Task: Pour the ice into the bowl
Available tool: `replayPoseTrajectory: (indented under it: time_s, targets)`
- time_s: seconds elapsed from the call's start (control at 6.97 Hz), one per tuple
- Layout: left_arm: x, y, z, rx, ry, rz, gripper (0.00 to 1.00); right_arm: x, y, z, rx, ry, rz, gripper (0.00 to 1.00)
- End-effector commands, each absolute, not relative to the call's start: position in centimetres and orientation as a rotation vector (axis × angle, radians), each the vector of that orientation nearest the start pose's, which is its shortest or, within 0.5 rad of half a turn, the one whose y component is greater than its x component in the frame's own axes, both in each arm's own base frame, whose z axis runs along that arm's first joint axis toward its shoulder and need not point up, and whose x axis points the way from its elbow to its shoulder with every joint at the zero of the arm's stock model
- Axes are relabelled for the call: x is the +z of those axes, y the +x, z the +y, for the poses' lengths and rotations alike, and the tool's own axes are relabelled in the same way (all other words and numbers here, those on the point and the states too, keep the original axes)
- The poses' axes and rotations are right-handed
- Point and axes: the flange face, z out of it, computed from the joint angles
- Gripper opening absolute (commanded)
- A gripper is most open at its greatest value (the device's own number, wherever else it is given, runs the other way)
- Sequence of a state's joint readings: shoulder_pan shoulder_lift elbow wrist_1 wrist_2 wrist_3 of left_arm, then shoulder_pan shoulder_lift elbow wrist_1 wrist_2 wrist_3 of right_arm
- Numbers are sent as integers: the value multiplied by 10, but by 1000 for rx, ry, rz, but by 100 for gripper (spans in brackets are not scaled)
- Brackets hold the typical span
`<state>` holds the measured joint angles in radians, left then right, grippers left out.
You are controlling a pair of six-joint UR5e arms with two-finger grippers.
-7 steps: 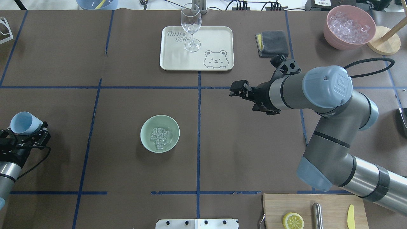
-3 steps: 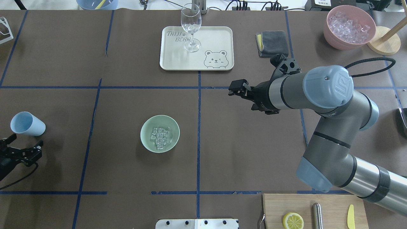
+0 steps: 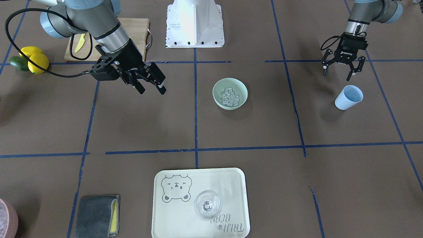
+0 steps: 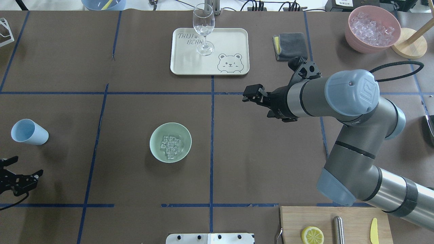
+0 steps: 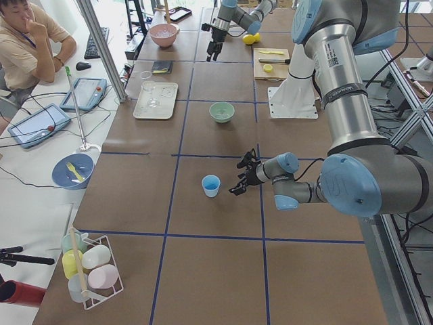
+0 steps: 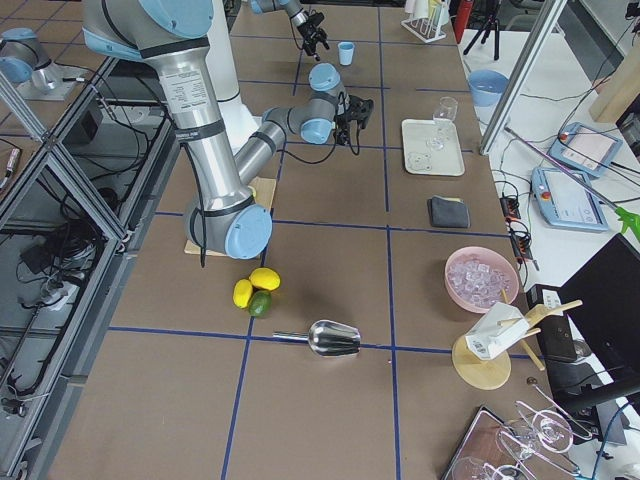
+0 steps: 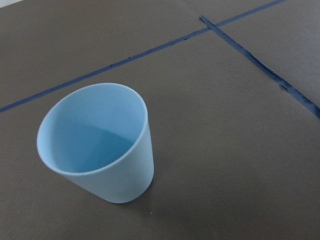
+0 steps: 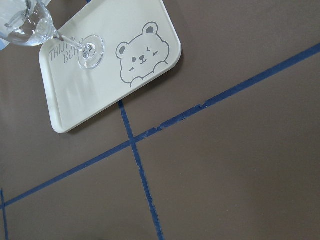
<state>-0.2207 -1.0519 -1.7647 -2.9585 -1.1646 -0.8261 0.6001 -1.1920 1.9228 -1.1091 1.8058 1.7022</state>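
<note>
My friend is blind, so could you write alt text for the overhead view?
A mint-green bowl holding ice cubes sits mid-table. An empty light blue cup stands at far left, just beyond the open left gripper; the right gripper hovers near a tray with a wine glass.

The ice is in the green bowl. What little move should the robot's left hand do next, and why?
Probably pull the left hand back, away from the light blue cup. The ice already lies in the mint-green bowl, the cup stands empty, and the hand is open, clear of it: nothing seems left to pour.
</note>
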Motion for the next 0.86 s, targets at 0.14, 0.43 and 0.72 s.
replayPoseTrajectory:
  time_s: [0.14,0.43,0.72]
  targets:
    - [616,193,-246,469,726,773,100,231,-451,-380,436,35,-1221,100]
    - [624,162,-253,551,678,803,100,223,-495,-342,380,15,-1214,100]
    - [623,128,-274,559,715,791,100,215,-551,-338,384,-3,-1184,100]
